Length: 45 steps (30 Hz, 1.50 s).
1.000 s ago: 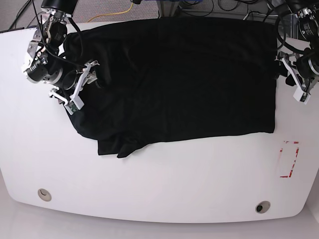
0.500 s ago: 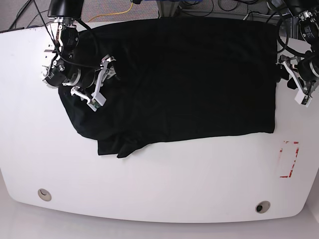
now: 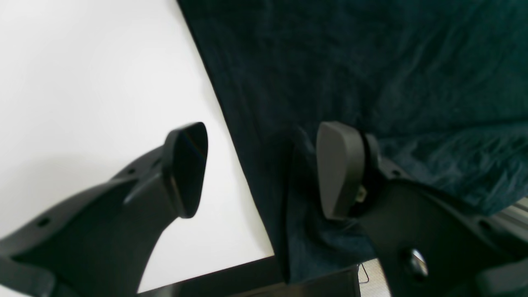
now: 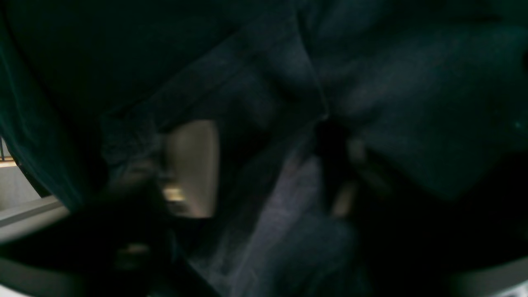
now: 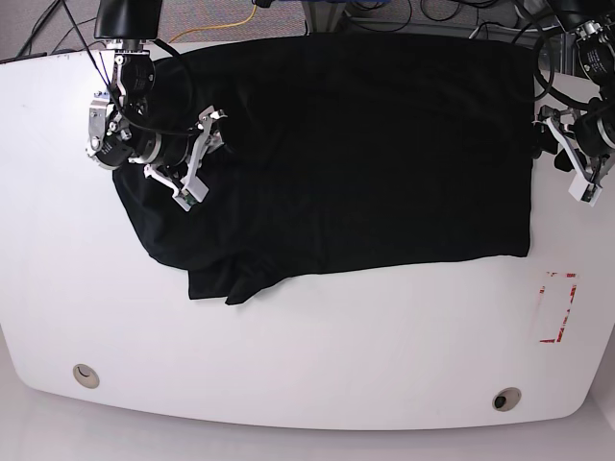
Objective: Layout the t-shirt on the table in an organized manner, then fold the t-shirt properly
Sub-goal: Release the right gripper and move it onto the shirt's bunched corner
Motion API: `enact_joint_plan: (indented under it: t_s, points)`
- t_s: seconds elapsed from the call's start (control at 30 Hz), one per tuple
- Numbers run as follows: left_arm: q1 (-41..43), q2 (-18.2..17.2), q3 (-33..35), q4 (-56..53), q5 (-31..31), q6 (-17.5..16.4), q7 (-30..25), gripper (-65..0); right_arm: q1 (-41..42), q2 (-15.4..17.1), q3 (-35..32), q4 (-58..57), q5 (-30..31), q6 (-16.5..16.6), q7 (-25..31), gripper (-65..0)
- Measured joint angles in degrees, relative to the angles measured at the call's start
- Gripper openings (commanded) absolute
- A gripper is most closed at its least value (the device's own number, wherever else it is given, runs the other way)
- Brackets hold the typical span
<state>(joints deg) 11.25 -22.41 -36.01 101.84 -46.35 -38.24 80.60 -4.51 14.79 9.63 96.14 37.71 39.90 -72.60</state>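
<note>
The black t-shirt lies spread across the back half of the white table, its lower left corner rumpled. My right gripper is low over the shirt's left part. In the dark, blurred right wrist view its fingers stand apart with a ridge of t-shirt between them. My left gripper is at the shirt's right edge. It is open, one finger over bare table and the other over the t-shirt, astride the hem.
A red tape outline marks the table's right front. Two round grommets sit near the front edge. Cables run behind the back edge, where the shirt's far hem hangs over.
My right gripper has moved right and back, from the shirt's left edge onto the fabric, and its jaws have narrowed a little. The left gripper has stayed where it was.
</note>
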Motion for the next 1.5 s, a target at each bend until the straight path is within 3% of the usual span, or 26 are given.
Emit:
enact_joint_plan:
  t_s: [0.1, 0.2, 0.67, 1.03, 1.13, 1.27, 1.37, 1.43, 1.5]
  points:
    - [0.00, 0.02, 0.00, 0.00, 0.00, 0.00, 0.00, -25.8, 0.00, 0.09, 0.00, 0.00, -0.02, 0.00, -0.02, -54.7]
    - [0.00, 0.00, 0.00, -0.02, 0.04, 0.00, 0.02, -25.8, 0.00, 0.13, 0.00, 0.00, -0.04, 0.00, -0.04, -58.0]
    - [0.00, 0.00, 0.02, -0.04, 0.02, 0.00, 0.00, -25.8, 2.56, 0.15, 0.17, 0.02, -0.09, 0.00, -0.07, -61.0]
    - [0.04, 0.02, 0.07, -0.04, 0.02, 0.00, 0.00, -25.8, 5.18, 2.60, 0.26, 0.07, 0.04, 0.02, 1.53, -59.9]
    - [0.07, 0.00, 0.07, -0.04, 0.04, 0.00, 0.00, -25.8, 5.40, 2.99, 0.28, 0.07, -0.02, 0.02, 1.46, -49.8]
    - [0.09, 0.02, 0.07, -0.04, 0.00, 0.00, 0.00, -25.8, 4.81, 2.89, 0.33, 0.31, 0.02, 0.00, 1.46, -22.7]
    - [0.13, 0.00, 0.04, -0.04, 0.00, 0.00, -0.02, -25.8, 2.93, 2.84, 0.35, 2.16, 0.07, -0.04, 1.44, -9.4]
    - [0.15, 0.00, 0.04, -0.04, 0.02, 0.00, 0.02, -25.8, 1.75, 2.84, 0.31, 3.87, -0.02, 0.04, 1.20, -5.4]
    - [0.17, 0.02, 0.04, -0.07, 0.02, 0.00, 0.00, -25.8, 0.92, 2.82, 0.26, 5.16, 0.02, 0.04, 1.07, -5.4]
